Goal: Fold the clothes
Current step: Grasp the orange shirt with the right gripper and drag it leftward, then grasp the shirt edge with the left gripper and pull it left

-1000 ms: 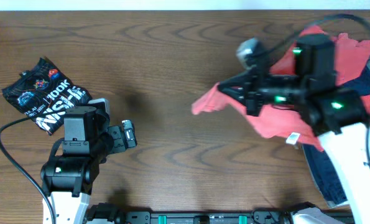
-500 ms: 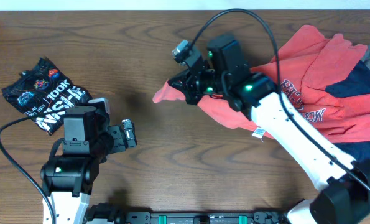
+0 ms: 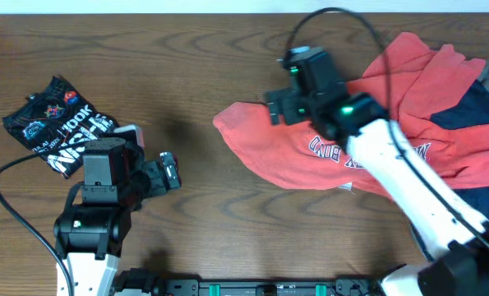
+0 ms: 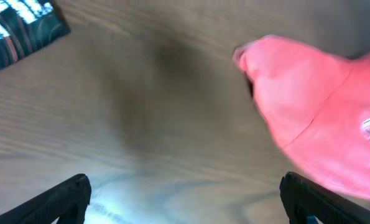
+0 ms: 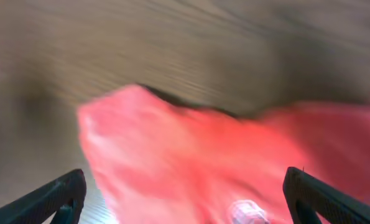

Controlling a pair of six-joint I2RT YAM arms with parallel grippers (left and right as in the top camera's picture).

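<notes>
I am watching the right gripper [image 3: 274,107] hovering over the left end of the coral-red T-shirt [image 3: 326,160]. Its jaws are standing wide apart and are holding nothing; the cloth is lying under them. The shirt is lying crumpled on the right half of the table [image 3: 203,49], with its left edge reaching toward the middle and its right part overlapping the navy garment [image 3: 474,123]. The left gripper [image 3: 168,171] is also standing fully open and empty, near the black printed tee [image 3: 59,123]. Between this gripper and the shirt's edge I am seeing only bare wood, open room for moving.
</notes>
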